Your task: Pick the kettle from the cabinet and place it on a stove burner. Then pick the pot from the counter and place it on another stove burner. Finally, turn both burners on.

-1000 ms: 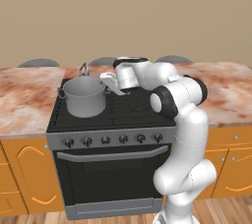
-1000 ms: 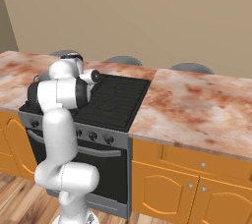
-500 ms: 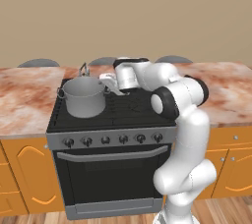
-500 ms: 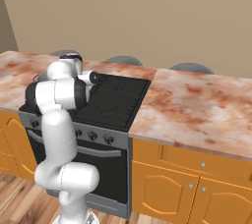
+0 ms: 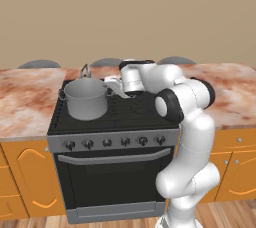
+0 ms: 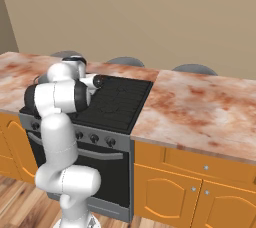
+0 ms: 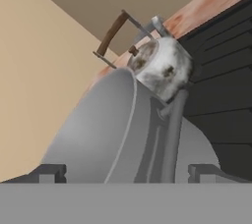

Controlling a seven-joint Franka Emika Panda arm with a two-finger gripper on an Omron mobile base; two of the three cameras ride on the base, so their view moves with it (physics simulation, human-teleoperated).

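Pot (image 5: 86, 99): sat on front-left stove burner (image 5: 85, 114), centre-left of left base view.
Kettle (image 7: 160, 68): stood behind pot on rear burner, upper middle of hand view.
Gripper (image 5: 116, 87): jaws wide, holding nothing, just beside pot's rim, right side.
Counter (image 6: 200, 109): right of range in right base view.

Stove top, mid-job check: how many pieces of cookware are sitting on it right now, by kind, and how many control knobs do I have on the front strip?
Wide grey straight-sided metal pot: 1
Small rounded silver-grey kettle with loop handle: 1
Round dark control knobs on the steel strip: 6
Total: 8, namely 2 pieces of cookware on the black range and 6 knobs.
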